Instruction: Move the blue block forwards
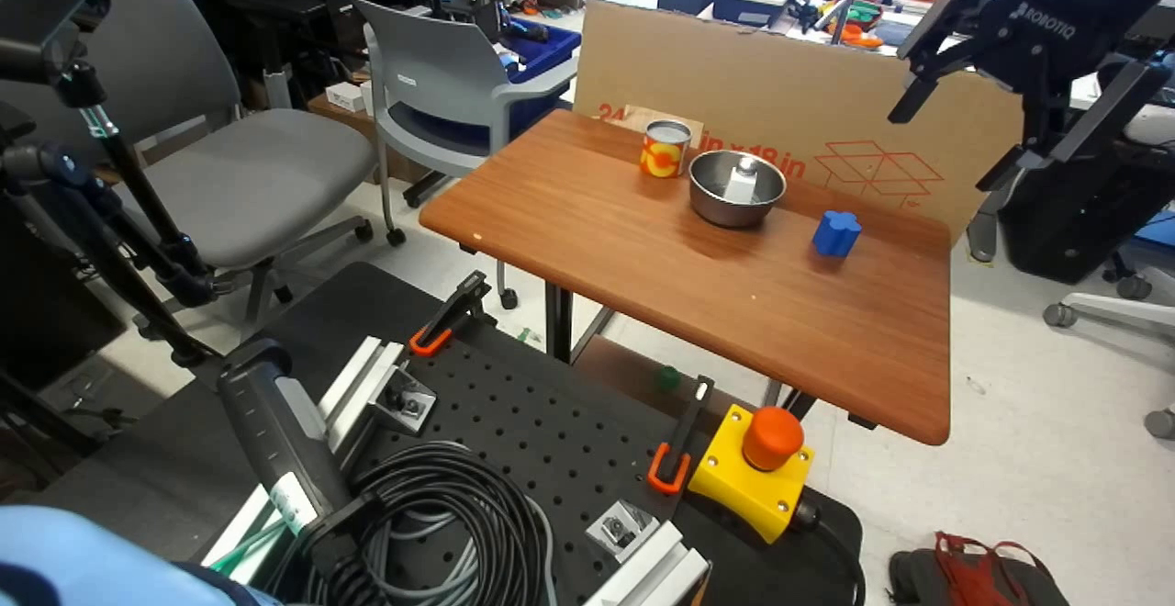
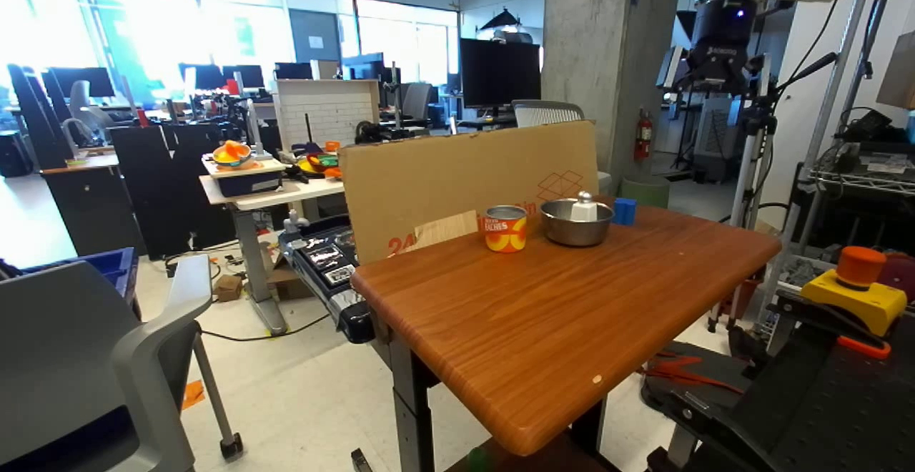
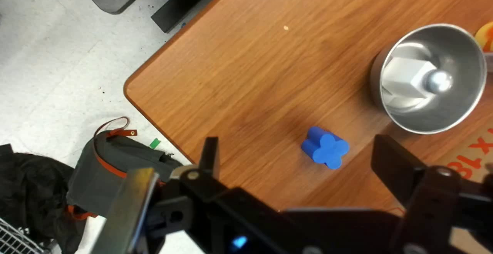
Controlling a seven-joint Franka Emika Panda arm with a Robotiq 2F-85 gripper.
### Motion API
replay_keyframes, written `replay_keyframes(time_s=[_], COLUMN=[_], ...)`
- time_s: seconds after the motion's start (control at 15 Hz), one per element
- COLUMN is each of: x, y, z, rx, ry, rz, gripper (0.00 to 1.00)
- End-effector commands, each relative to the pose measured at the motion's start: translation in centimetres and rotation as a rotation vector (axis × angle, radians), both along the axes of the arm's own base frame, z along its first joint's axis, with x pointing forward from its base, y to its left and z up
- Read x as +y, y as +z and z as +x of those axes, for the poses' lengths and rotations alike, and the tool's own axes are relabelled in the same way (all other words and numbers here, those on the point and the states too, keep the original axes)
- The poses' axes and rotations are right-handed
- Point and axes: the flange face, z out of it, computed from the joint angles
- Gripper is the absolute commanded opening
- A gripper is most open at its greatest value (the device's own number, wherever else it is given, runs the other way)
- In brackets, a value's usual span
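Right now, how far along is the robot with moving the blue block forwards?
Done: perhaps only readiness; the claw is open and high up. In hand: nothing; the blue block sits on the table, untouched. Left: probably lowering, gripping the block and shifting it forwards.

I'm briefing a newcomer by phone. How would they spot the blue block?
Find the wood-grain table with cardboard standing along one edge. On it stands a metal bowl, with a printed can to one side and the blue block to the opposite side. Its plain blue colour and lobed, flower-like shape set it apart from the round bowl and can.
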Motion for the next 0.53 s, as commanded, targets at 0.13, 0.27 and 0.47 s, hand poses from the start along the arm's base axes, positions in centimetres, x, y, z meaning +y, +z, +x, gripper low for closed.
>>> replay_keyframes(time_s=[0.13,0.27,0.47], x=[0.9,1.1,1.7], y=[-3.8,-5.1,-7.0], z=[5.8,7.0,8.4], rx=[-0.005,0.011,0.034], ry=[-0.122,-0.183,-0.252], rz=[-0.019,-0.02,-0.018], gripper=[1.0,1.0,1.0])
